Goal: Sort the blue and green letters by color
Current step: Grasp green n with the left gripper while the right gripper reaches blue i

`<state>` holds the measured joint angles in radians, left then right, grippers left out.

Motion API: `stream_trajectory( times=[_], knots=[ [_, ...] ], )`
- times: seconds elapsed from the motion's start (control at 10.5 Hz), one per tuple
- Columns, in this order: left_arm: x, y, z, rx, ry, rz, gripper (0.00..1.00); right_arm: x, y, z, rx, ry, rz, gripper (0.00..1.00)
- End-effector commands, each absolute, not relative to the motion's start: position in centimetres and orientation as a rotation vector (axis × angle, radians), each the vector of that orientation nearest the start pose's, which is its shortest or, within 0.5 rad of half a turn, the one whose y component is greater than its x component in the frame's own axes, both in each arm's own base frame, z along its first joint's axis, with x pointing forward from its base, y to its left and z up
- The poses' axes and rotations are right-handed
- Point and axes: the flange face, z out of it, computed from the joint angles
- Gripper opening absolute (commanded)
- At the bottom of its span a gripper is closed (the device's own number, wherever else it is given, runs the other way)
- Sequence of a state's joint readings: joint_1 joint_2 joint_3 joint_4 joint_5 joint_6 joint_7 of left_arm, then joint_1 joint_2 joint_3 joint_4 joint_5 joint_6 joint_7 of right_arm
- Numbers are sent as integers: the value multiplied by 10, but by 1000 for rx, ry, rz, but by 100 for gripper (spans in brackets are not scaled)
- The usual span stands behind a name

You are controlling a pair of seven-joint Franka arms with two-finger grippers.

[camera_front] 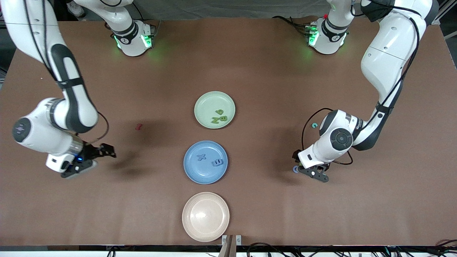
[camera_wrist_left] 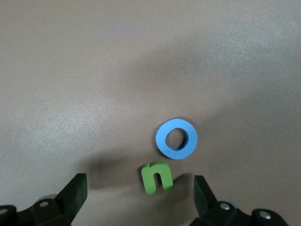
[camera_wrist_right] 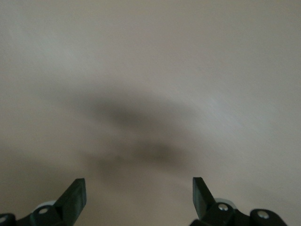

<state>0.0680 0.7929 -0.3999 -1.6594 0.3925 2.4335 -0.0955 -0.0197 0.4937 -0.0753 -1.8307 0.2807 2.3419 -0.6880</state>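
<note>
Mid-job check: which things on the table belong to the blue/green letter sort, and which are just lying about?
Belongs to the job:
- green letters on the green plate
- blue letters on the blue plate
- blue O and green n on the table under the open left gripper

Lying about:
- dark red letter
- empty beige plate
- right gripper, open over bare table

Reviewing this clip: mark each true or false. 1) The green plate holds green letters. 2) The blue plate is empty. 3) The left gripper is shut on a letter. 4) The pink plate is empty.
1) True: green letters lie in the green plate.
2) False: the blue plate holds two blue letters.
3) False: the left gripper is open over a green n and blue o.
4) True: the pink plate holds nothing.
</note>
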Motion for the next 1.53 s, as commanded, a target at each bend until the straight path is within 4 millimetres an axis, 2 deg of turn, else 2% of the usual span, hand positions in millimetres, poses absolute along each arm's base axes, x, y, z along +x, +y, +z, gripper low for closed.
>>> stream_trajectory(
  times=[0.0, 0.19, 0.38, 0.48, 0.57, 0.76, 0.86, 1.05, 1.24, 1.34, 1.43],
  knots=[
    [657, -191, 177, -3102, 677, -105, 100, 600, -111, 271, -2965, -798, -32, 100],
    [657, -191, 177, -3101, 679, -105, 93, 571, -148, 267, -3014, -861, 77, 100],
    [656, -192, 176, -3102, 680, -102, 81, 542, -184, 259, -3056, -945, 184, 100],
    [656, -192, 175, -3100, 680, -100, 66, 531, -189, 257, -3066, -963, 189, 100],
    [656, -192, 175, -3101, 678, -100, 54, 517, -204, 249, -3070, -980, 173, 100],
    [656, -193, 177, -3102, 675, -102, 35, 495, -240, 237, -3044, -1092, 130, 100],
    [656, -196, 179, -3104, 662, -109, 20, 487, -246, 230, -3034, -1118, 123, 100],
    [657, -196, 183, -3101, 661, -116, 14, 482, -243, 221, -3041, -1135, 84, 100],
    [657, -198, 187, -3103, 657, -115, 1, 477, -243, 212, -3049, -1134, 60, 100],
    [657, -201, 193, -3110, 642, -109, 0, 477, -243, 207, -3054, -1137, 45, 100],
    [651, -216, 201, -3129, 584, -69, 0, 476, -247, 199, -3062, -1126, 31, 100]
  ],
)
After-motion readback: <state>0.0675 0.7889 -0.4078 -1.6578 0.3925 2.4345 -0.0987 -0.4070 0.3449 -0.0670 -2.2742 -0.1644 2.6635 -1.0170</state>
